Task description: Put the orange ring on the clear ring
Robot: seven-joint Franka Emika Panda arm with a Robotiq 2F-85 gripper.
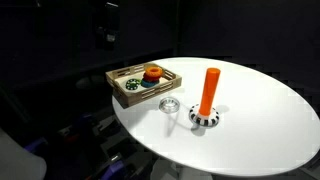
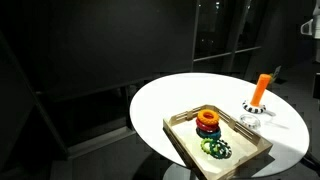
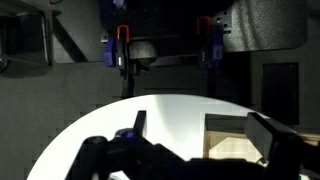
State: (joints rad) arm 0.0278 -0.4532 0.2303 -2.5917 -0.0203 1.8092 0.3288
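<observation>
A wooden tray [image 1: 118,90] sits near the edge of a round white table [image 1: 262,125], seen in both exterior views. Inside the tray lie a red ring [image 2: 208,129] and, next to it, a green ring [image 2: 214,148]. Beside the tray, on the bare tabletop, a tall orange peg [image 1: 209,90] stands upright on its black-and-white striped base [image 1: 204,118]. In the wrist view one corner of the tray [image 3: 226,148] shows. Everything beyond the tray and table is dark.
</observation>
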